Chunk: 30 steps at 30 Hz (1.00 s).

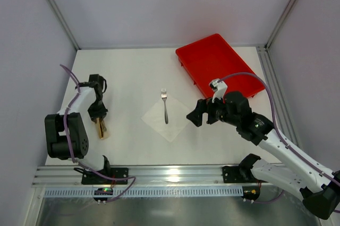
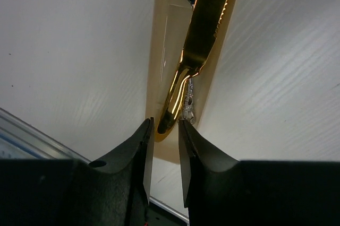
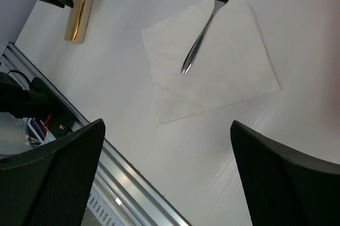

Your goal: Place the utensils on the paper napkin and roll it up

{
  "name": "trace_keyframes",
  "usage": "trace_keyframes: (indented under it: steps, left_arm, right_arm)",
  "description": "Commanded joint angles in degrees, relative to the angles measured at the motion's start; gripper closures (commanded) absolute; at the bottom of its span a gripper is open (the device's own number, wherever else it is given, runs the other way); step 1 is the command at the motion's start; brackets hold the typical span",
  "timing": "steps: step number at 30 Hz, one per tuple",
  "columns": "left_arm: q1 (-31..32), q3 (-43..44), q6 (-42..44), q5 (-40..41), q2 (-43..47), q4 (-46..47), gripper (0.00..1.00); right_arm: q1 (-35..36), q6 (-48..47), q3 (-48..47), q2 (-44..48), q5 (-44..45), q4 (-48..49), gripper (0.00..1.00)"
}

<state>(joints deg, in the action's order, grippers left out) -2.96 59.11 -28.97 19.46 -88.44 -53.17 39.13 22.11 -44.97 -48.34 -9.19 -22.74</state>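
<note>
Currently: fork lies on the napkin, handle toward the near side, tines poking past the far corner; napkin flat at mid-desk; red tray well apart at far right. Gold knife lies at the desk's left, well off the napkin, resting on a paler piece whose kind I cannot tell.

Left fingers sit low at the knife's handle end with only a narrow gap between them; the handle tip lies at the mouth of that gap; whether they already pinch it, I cannot tell. Right fingers are spread fully, holding nothing, hovering just beside the napkin's right corner.

Step in hand, as judged: pick up the knife for transfer to the napkin.

Notes for doing it well:
- centre the handle in the gap before closing; an off-centre close likely pushes the knife sideways;
- reach further along the handle; a pinch on the very tip of polished metal probably pivots or slips;
- take the knife alone; the piece beneath may drag along;
- lift straight up, then lay it beside the fork, parallel, wholly on the paper;
- set down gently; thin paper shifts easily.
</note>
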Motion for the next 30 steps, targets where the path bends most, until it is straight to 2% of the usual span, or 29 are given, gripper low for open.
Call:
trace_keyframes:
  steps: [1,12,20,30]
  left_arm:
    - [-1.34,-1.19,2.87,-0.91,0.73,5.0,0.7]
    - [-4.51,-0.49,5.5,-3.73,-2.78,7.99,0.65]
    - [-5.48,-0.84,6.38,-6.98,-5.42,10.18,0.65]
    - [-5.65,-0.4,6.38,-6.37,-9.37,9.57,0.66]
  right_arm:
    - [-0.2,-1.28,0.15,1.23,0.31,1.82,0.0]
    - [-0.2,-1.19,-0.03,0.52,0.49,2.09,0.0]
    - [-0.2,-1.28,0.23,0.35,0.67,2.18,0.0]
    - [-0.2,-1.02,0.32,0.35,0.75,2.44,0.0]
